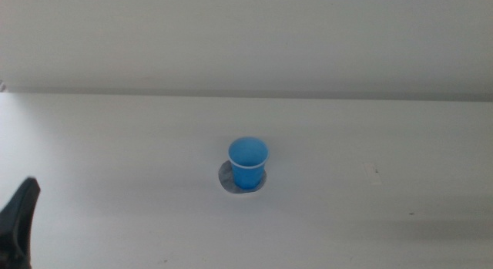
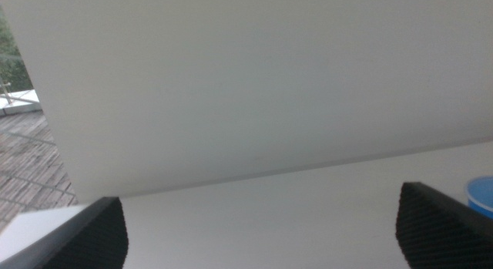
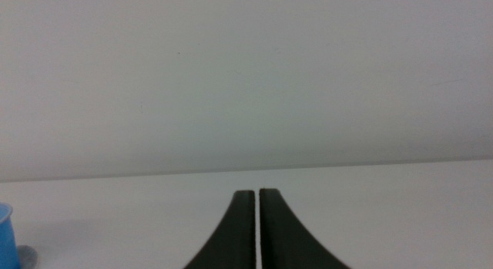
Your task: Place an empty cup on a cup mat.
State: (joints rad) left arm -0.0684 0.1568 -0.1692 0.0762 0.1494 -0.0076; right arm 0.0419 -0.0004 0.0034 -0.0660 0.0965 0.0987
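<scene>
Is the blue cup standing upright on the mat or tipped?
Upright: the cup stands rim-up on the cup mat, whose grey edge shows around its base.

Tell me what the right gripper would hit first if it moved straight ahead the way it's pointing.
Probably nothing on the table: the right gripper, jaws shut, points across bare table toward the wall. The cup sits well off that line.

The left pincer (image 1: 21, 219) shows only as a dark tip at the lower left corner of the middle view, low and well out to the side. Its jaws stand wide apart, holding nothing. The right pincer (image 3: 256, 230) has its jaws pressed together, also holding nothing.
</scene>
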